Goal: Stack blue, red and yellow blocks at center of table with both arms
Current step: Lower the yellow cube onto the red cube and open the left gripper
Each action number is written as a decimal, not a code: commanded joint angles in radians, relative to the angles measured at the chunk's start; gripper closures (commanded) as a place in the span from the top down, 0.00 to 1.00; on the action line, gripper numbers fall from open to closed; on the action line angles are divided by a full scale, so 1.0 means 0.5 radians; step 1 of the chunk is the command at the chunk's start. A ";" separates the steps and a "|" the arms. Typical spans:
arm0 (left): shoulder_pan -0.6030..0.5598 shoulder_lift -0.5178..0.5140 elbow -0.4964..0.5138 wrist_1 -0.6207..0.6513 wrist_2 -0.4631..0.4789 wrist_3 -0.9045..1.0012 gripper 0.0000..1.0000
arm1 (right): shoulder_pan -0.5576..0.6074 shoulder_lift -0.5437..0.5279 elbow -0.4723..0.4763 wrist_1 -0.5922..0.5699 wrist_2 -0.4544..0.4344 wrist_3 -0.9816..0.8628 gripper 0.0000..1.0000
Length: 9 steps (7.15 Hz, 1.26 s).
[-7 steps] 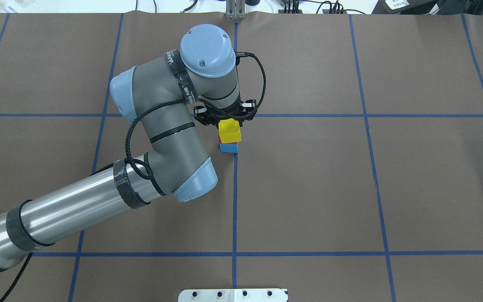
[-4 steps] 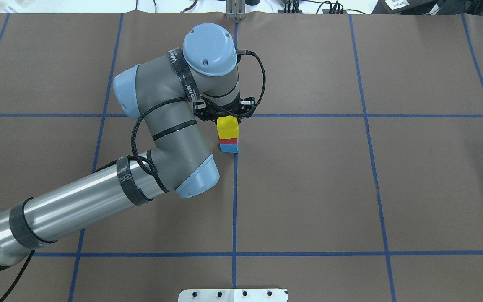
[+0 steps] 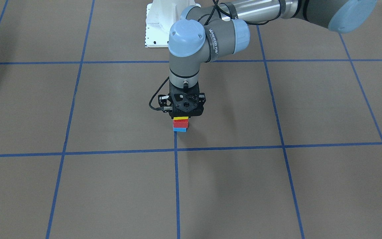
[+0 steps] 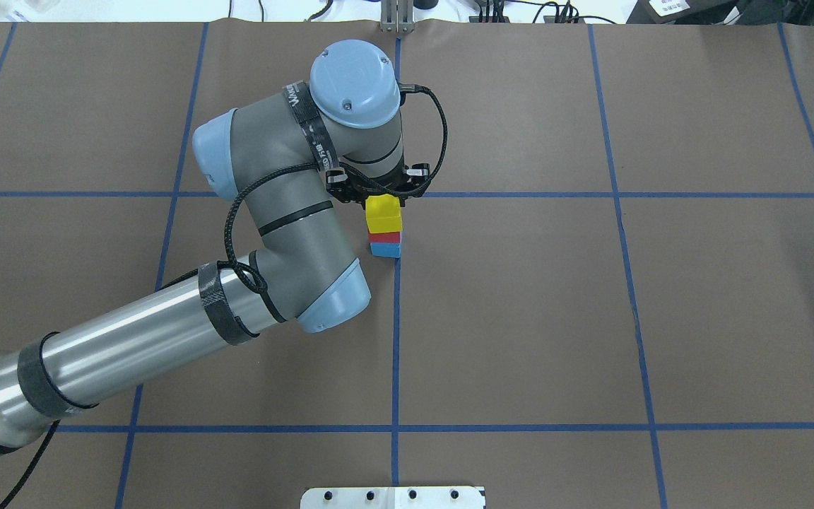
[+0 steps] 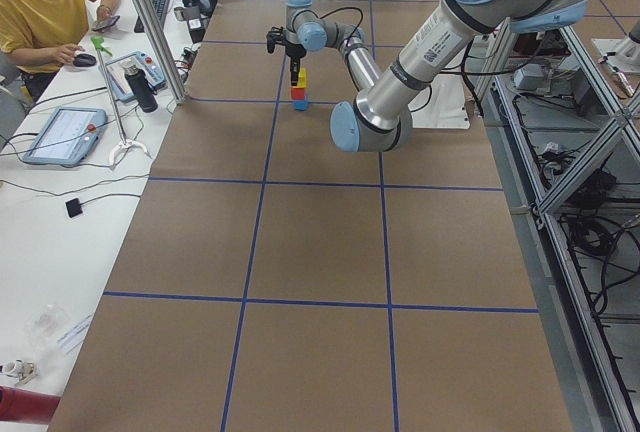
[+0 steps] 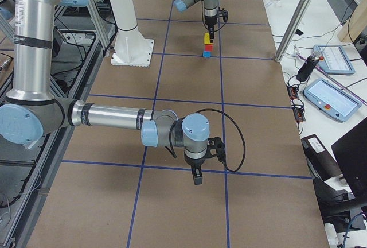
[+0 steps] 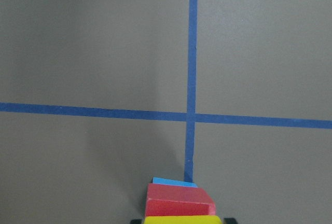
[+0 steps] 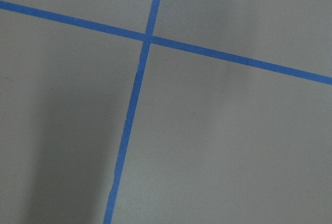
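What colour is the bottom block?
Blue. The bottom block shows best in the overhead view.

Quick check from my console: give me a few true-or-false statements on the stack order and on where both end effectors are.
1. The blue block sits at the bottom of the stack. True.
2. The red block is on top. False: the yellow block is on top, and the red block is in the middle.
3. The left end effector is at the yellow block, with a finger on either side. True.
4. The right end effector hangs beside the stack. False: it hangs over bare table, far from the stack.
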 commanded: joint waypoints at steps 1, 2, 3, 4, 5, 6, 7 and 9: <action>-0.002 0.000 0.003 -0.006 0.028 0.000 0.25 | 0.000 0.000 0.003 0.000 0.000 0.000 1.00; -0.002 0.000 0.019 -0.009 0.028 0.003 0.29 | 0.000 0.000 0.003 0.000 0.000 0.000 1.00; -0.002 0.000 0.022 -0.022 0.031 0.000 0.39 | 0.000 0.003 0.003 0.000 0.000 0.000 1.00; -0.002 0.003 0.052 -0.070 0.058 0.000 0.46 | 0.000 0.000 0.003 0.000 0.000 0.000 1.00; -0.002 0.000 0.068 -0.095 0.056 0.003 0.49 | 0.000 0.003 0.003 0.000 0.000 0.000 1.00; 0.001 -0.007 0.068 -0.095 0.056 0.003 0.53 | 0.000 0.003 0.003 0.000 0.000 0.000 1.00; 0.004 -0.007 0.071 -0.095 0.056 0.003 0.62 | 0.000 0.003 0.003 0.000 0.000 0.000 1.00; 0.004 -0.007 0.062 -0.092 0.050 0.003 0.62 | 0.000 0.003 0.003 0.000 0.000 0.000 1.00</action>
